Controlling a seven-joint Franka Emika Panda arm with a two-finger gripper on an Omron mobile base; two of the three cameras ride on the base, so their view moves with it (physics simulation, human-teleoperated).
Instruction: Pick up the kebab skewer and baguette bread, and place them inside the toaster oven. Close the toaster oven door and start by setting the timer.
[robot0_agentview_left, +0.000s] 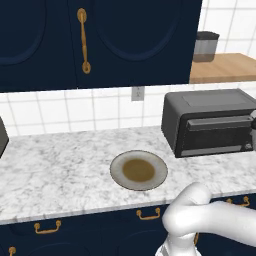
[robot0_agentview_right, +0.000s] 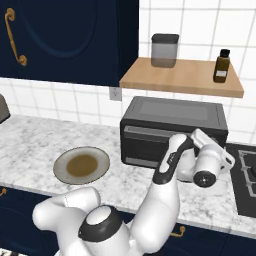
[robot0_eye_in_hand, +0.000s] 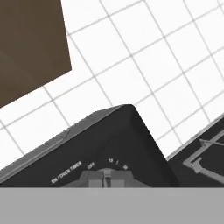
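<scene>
Timer (robot0_eye_in_hand: 106, 176) handling is the matter in hand: a small, rigid knob set at the right end of the toaster oven (robot0_agentview_right: 172, 131), under the dial marks seen in the hand view. It is judged light to turn but slippery and shallow, so it is best pinched across its raised central ridge and twisted, not pushed. The gripper (robot0_agentview_right: 197, 136) is held close against that right end, its jaws clenched together; whether the knob is pinched between them cannot be told. The toaster oven door (robot0_agentview_left: 218, 135) appears closed. The plate (robot0_agentview_left: 139, 170) sits on the countertop (robot0_agentview_left: 55, 172), left of the oven.
</scene>
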